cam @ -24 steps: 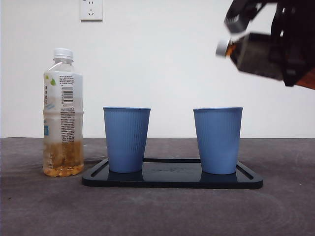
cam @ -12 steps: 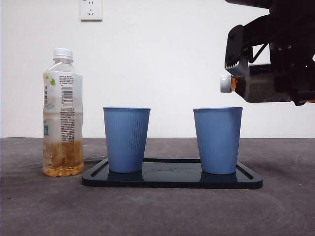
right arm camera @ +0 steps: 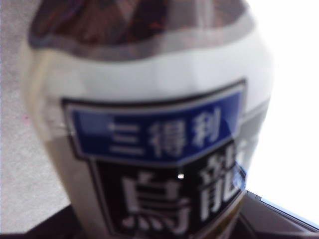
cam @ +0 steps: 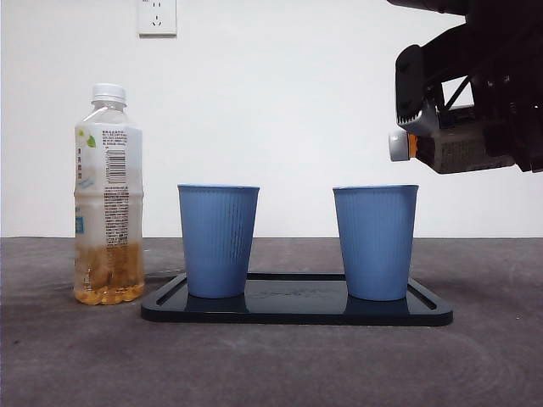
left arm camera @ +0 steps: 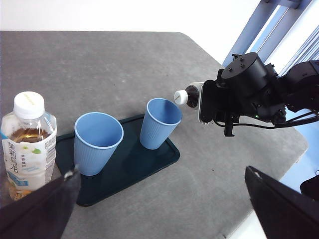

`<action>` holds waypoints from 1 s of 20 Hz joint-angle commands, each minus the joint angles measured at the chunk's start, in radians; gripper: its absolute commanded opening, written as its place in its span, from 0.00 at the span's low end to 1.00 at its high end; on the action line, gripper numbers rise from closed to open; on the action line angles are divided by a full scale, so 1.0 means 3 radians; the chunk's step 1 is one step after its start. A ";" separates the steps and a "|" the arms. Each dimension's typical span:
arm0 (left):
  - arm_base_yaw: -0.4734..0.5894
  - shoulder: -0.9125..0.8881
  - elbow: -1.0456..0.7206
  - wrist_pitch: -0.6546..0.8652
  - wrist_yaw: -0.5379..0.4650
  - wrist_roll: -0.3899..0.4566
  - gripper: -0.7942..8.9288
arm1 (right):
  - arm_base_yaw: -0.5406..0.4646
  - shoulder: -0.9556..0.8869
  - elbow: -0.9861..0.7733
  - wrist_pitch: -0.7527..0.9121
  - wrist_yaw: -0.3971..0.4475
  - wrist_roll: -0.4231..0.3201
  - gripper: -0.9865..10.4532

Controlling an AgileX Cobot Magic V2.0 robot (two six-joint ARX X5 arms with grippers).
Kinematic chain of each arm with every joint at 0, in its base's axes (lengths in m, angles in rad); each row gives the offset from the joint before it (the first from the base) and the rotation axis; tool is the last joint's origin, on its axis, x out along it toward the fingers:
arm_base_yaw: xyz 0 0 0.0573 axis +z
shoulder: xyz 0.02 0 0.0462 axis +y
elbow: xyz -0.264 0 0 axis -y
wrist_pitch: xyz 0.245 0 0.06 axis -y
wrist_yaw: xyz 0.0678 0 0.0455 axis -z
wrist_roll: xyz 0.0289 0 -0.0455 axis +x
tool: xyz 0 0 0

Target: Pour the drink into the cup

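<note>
A white wall with a power socket (cam: 157,16) at the upper left of the frame backs a dark grey tabletop (cam: 271,365). On the tabletop, low in the middle of the front view, lies a black tray (cam: 297,310) bearing two blue ribbed paper cups: the left cup (cam: 218,241) and the right cup (cam: 375,242), both upright and well apart from each other. At the left of the frame, just beside the tray but off it, stands a clear plastic bottle (cam: 109,195) with a white cap, upright, with amber drink and pulp in its lower part.

In the upper right of the front view the right hand (cam: 488,127) grips a dark tea bottle (cam: 450,151), held about level on its side; its white cap (cam: 398,145) is still on and points toward the left, above and slightly to the right of the right cup's rim, not touching it. The right wrist view is filled with the bottle's label (right arm camera: 159,164), blurred and close.

The left hand (left arm camera: 159,209) shows only as two dark jaws at the lower corners of its own view, spread wide apart and holding nothing, looking down over the tray and cups.
</note>
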 commanded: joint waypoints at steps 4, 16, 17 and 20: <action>-0.0013 0.0018 0.0075 0.0014 0.0013 0.0057 0.63 | 0.0023 0.0019 0.0122 0.0078 0.0122 -0.0029 0.22; -0.0013 0.0018 0.0075 0.0000 0.0013 0.0058 0.63 | 0.0023 0.0018 0.0122 0.0081 0.0120 0.0262 0.22; -0.0013 0.0018 0.0075 -0.0017 0.0013 0.0064 0.63 | 0.0023 0.0014 0.0122 0.0081 0.0120 0.0453 0.22; -0.0013 0.0018 0.0075 -0.0027 0.0013 0.0062 0.63 | 0.0013 -0.0056 0.0122 0.0067 -0.0024 0.1222 0.22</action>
